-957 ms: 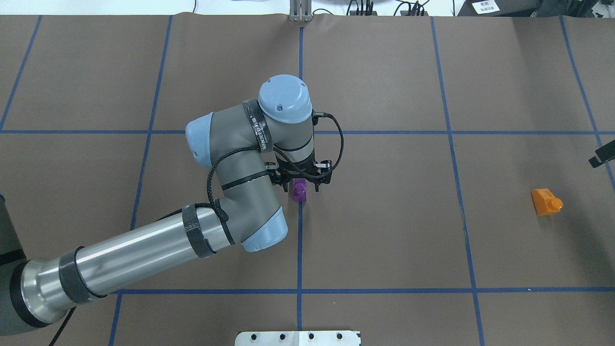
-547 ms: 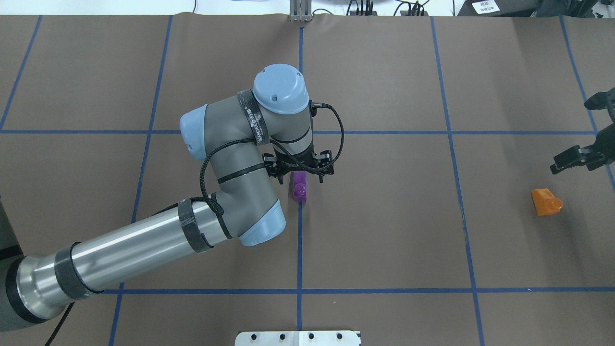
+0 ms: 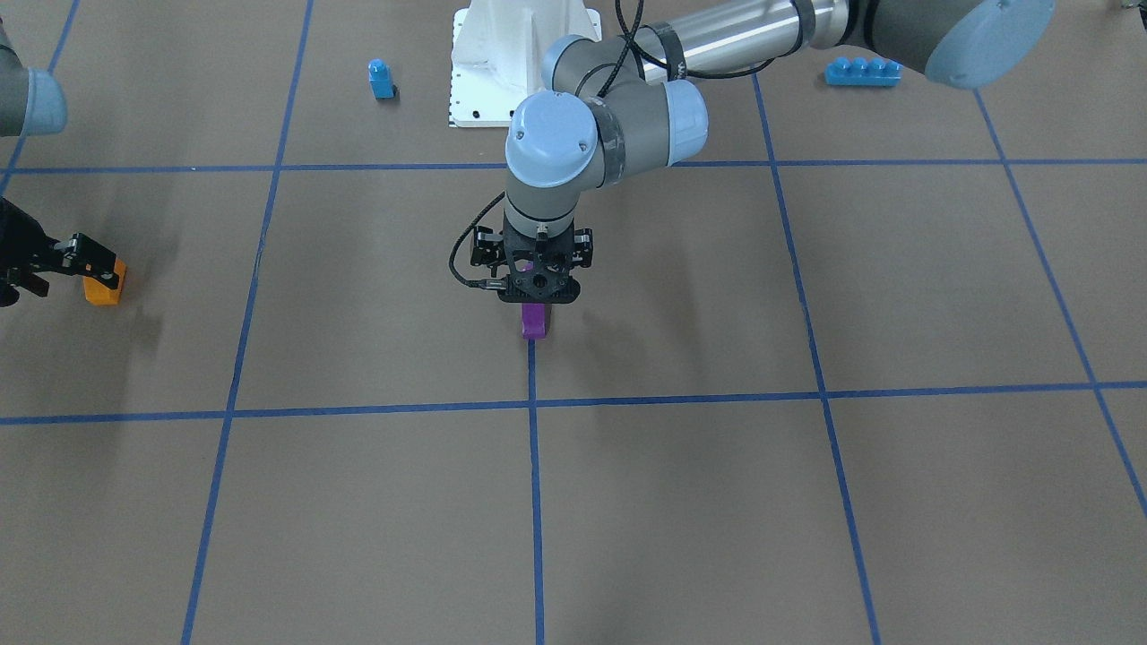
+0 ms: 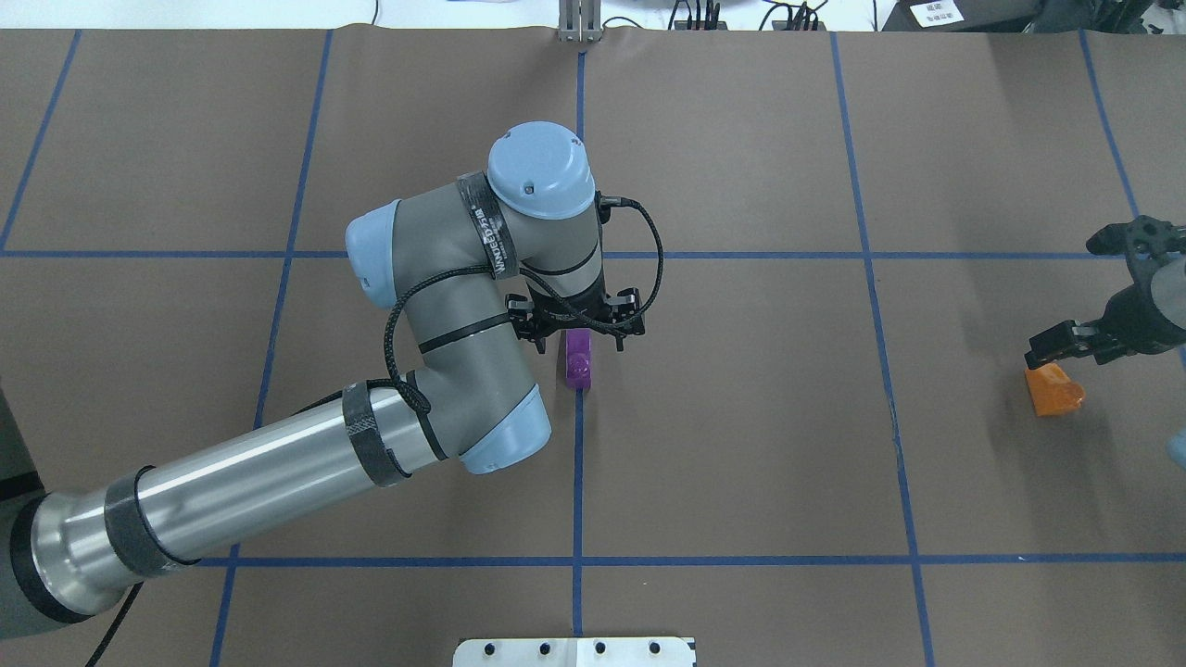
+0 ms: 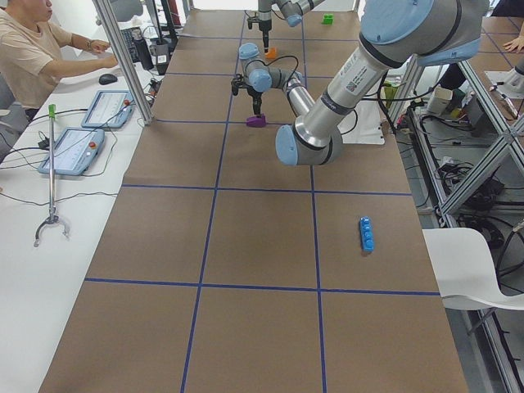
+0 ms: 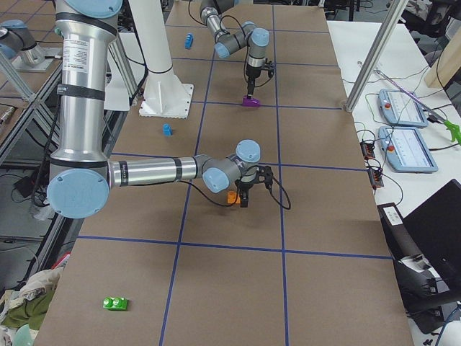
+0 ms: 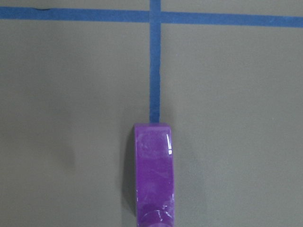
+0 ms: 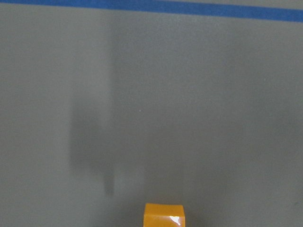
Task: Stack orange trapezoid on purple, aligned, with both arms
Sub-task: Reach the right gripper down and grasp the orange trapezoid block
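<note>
The surface is a big sheet of brown paper with blue tape lines that make squares. Around it there are metal frames, cables and a white chair. A person sits at a white desk beside the far long edge. A small blue block and a long blue brick lie near the robot's edge. A green block lies near the corner on the robot's right, on the robot's side.

The purple block sits in the middle of the surface, right by a blue line. It is shiny and narrow, with a round bump near one end. The left claw hangs just above it. Its two fingers look spread, one on each side, and they hold nothing.

The orange block lies about halfway between the middle and the edge on the robot's right. It is shiny, with one slanted side and a round bump that points to that edge. The right claw is spread wide. One finger is just over the block's far end. I cannot tell if it touches.
</note>
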Controlling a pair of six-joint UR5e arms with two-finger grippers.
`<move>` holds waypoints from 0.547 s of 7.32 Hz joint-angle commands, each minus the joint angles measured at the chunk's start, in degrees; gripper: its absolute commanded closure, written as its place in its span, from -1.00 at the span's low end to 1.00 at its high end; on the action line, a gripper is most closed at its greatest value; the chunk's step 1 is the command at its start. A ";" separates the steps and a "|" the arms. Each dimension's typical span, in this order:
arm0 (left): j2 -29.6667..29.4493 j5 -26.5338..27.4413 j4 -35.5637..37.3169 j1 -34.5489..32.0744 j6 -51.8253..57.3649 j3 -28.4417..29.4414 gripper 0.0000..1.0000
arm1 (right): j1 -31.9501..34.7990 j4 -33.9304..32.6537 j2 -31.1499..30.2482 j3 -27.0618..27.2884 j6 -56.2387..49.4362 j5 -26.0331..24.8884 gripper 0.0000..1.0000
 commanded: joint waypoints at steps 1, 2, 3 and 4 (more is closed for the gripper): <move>0.00 0.00 0.03 -0.06 0.00 -0.15 -0.97 | -2.41 1.24 -1.35 -0.03 0.27 0.12 -1.00; 0.00 0.00 0.03 0.03 -0.09 -0.23 -0.97 | -3.12 1.25 -1.44 -0.30 0.18 0.03 -0.98; 0.09 0.00 0.03 0.03 -0.96 -0.23 -0.97 | -3.13 1.25 -1.52 -0.30 0.18 0.11 -0.73; 0.09 0.00 -0.06 0.03 -1.23 -0.23 -0.97 | -3.21 1.25 -1.52 -0.56 0.09 0.03 -0.15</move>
